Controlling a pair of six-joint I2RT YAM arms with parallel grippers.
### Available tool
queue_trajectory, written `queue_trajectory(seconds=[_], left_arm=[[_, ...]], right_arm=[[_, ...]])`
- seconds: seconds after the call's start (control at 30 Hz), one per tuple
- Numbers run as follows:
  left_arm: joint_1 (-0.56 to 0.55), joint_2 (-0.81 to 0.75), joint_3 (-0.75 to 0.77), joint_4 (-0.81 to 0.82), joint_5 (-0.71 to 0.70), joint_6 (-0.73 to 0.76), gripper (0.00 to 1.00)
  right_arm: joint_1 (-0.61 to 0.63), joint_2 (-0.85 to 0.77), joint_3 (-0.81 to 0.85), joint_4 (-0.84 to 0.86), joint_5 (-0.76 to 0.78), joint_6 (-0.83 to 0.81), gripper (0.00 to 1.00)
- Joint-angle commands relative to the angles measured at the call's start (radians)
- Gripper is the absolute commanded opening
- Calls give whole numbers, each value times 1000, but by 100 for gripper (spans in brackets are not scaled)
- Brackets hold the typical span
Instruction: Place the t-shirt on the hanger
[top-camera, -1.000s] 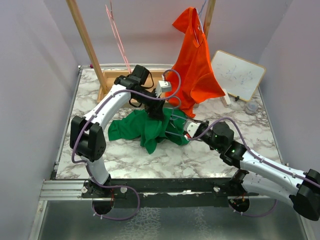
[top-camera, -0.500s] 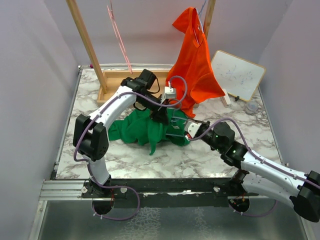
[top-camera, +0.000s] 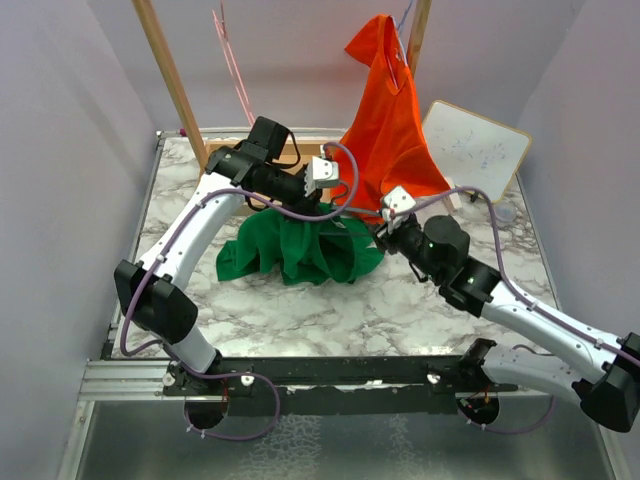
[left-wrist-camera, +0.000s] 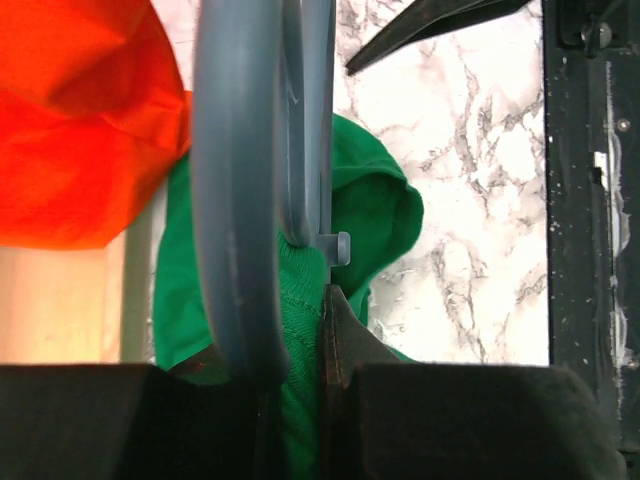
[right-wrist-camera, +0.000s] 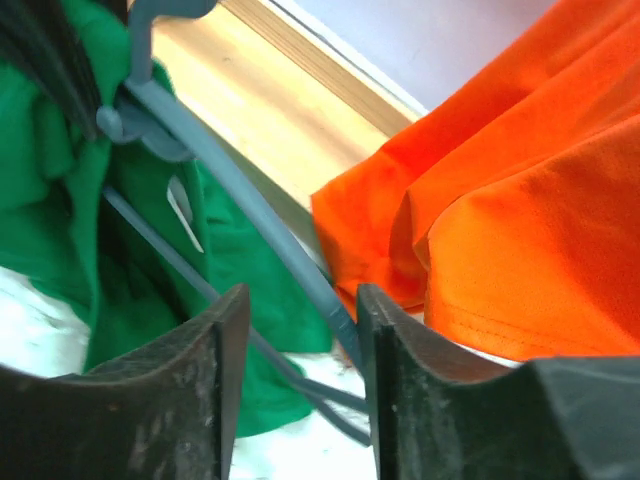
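Note:
The green t-shirt hangs bunched from the blue-grey hanger, its lower part resting on the marble table. In the left wrist view my left gripper is shut on the hanger near its hook, with green cloth pinched in too. From above, that left gripper sits just over the top of the shirt. My right gripper is open; in its wrist view the hanger's arm runs between the spread fingers, close to the right one. The white neck label shows.
An orange-red t-shirt hangs at the back, right beside the right gripper. A wooden tray and sloping wooden post stand at the back left with a pink wire hanger. A small whiteboard leans at the back right.
My left gripper shut on the hanger and raised it toward the back, gathering the shirt under it. My right gripper opened, let go of the hanger's arm and rose.

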Motion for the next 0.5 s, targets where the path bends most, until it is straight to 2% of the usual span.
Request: queue_trajectory(seconds=[0.0,0.2,0.47], left_arm=[[30,-25,46,-17,-36,22,0],[66,-46,4,28,-10,-52,0],[134,-51,22,43,49,-146,0]], right_arm=[[5,53,173,-284,75,376,49],[5,50,337,-468,81,594,52],[5,-16,374,-591,181,769,52]])
